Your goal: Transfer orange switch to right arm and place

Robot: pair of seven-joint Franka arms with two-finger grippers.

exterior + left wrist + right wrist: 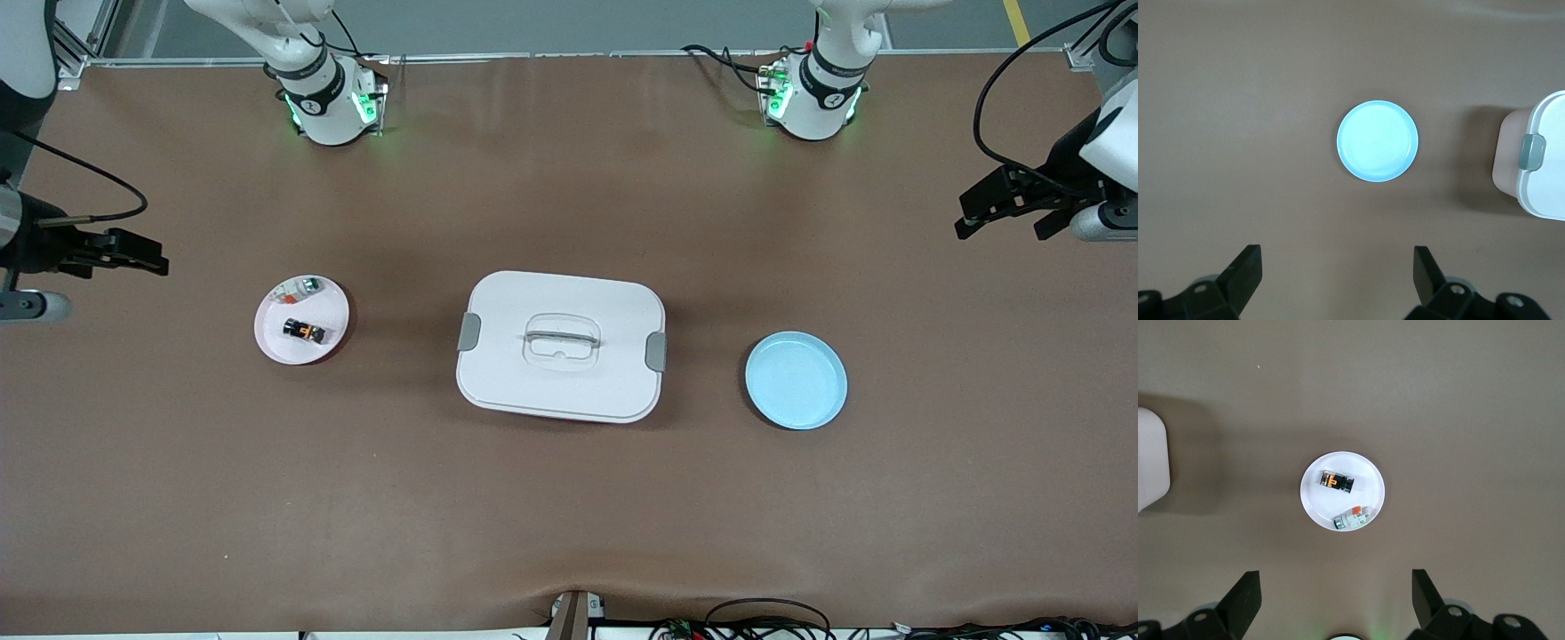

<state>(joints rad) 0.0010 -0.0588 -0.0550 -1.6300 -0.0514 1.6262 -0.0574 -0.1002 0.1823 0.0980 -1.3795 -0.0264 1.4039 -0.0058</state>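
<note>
The orange switch [304, 332] [1338, 482], a tiny black block with an orange section, lies on a small pinkish-white plate [276, 336] [1371, 495] toward the right arm's end of the table. My right gripper [163, 262] [1337, 587] hangs high over that end, open and empty, well apart from the plate. My left gripper [1000, 222] [1338, 267] hangs high over the left arm's end, open and empty too. An empty light-blue plate [796, 380] [1377, 141] sits below it on the table.
A small whitish part [302, 286] [1353, 518] with red-orange and green bits shares the pinkish plate with the switch. A white lidded box [560, 391] [1538, 193] [1151, 460] with grey clips and a handle stands mid-table between the two plates.
</note>
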